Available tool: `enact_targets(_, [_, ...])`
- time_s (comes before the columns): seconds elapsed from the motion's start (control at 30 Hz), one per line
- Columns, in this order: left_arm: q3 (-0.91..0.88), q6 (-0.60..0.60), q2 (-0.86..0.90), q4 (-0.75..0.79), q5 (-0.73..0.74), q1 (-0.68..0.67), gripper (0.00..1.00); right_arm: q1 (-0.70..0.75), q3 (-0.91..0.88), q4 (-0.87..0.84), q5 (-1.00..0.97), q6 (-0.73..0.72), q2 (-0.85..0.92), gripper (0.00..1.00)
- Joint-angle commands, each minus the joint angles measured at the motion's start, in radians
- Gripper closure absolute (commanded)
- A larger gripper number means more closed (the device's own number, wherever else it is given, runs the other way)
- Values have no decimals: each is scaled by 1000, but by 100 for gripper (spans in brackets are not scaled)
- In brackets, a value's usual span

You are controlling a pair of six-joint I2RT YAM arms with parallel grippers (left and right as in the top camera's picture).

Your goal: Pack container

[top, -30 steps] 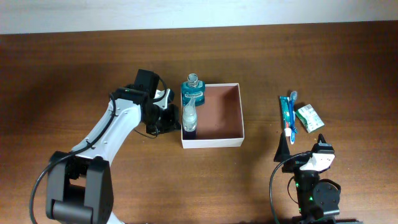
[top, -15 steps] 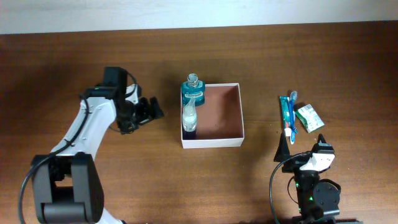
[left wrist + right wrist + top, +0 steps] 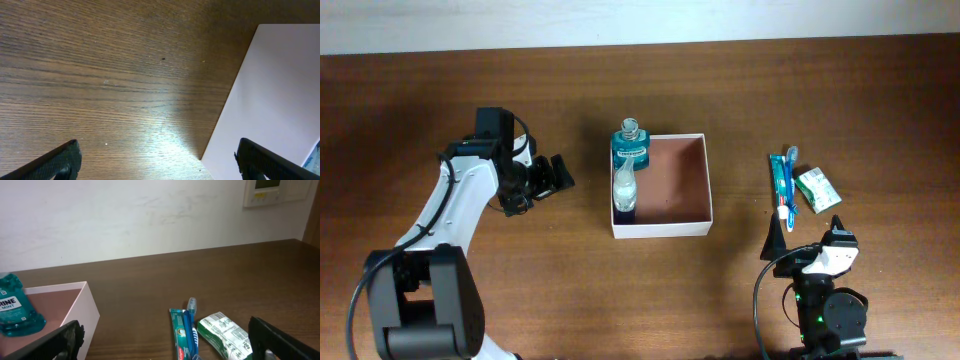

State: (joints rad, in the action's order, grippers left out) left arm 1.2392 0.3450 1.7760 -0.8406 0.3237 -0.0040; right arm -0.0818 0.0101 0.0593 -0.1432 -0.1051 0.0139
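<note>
On the left, the left claw [image 3: 558, 178] hangs over bare table [image 3: 440, 90] with its jaws spread wide and released, gripping nothing; its wrist camera shows both dark fingertips [image 3: 64, 159] at the bottom corners, with wood grain between them. Near this claw's right side, apart from it, sits the container [image 3: 660, 228], a shallow square white box with a reddish-brown floor. From the left wrist its white outer wall [image 3: 270, 100] fills the right of the view, just ahead of the right-hand fingertip and not touching it. At the box corner farthest from the robot, on the side facing the left claw, stands a teal bottle [image 3: 630, 148] with a clear cap. Whether it stands wholly inside the wall cannot be told. A small clear bottle [image 3: 624, 188] with a dark bottom lies inside along that same wall, just beside the teal one. Further right, the right claw [image 3: 805, 232] is held raised near the table's front edge, also released and wide. Ahead of it, close by, lie a toothpaste tube and toothbrush [image 3: 782, 185] side by side, with a green-and-white packet [image 3: 817, 188] just to their right. The box lies ahead of this claw and to its left, well apart from it.
</note>
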Motion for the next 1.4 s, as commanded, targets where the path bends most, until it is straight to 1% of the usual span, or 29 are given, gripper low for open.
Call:
enact_targets(0.0, [-9, -2, 9, 0, -10, 3, 1, 5, -5, 8, 1, 0, -10, 2])
enact_targets(0.43, [-9, -2, 9, 0, -10, 2, 1, 5, -5, 0, 2, 0, -10, 2])
enact_targets(0.53, [-9, -2, 9, 0, -10, 2, 1, 5, -3, -33, 65, -47, -10, 2])
enact_targets(0.6, [-9, -2, 9, 0, -10, 2, 1, 5, 29, -21, 95, -54, -10, 2])
enact_targets(0.7, [-9, -2, 9, -1, -10, 2, 1, 5, 129, 61, 77, -52, 7, 2])
enact_targets(0.77, [-9, -2, 9, 0, -10, 2, 1, 5, 230, 141, 54, -52, 36, 2])
enact_targets(0.93, [-9, -2, 9, 0, -10, 2, 1, 5, 541, 451, 26, -53, 173, 2])
enact_targets(1.03, [-9, -2, 9, 0, -10, 2, 0, 5, 688, 580, 26, -52, 264, 2])
enact_targets(1.2, [-9, -2, 9, 0, -10, 2, 1, 5, 836, 702, 27, -52, 378, 2])
enact_targets(1.37, [-9, -2, 9, 0, -10, 2, 1, 5, 857, 714, 27, -53, 409, 2])
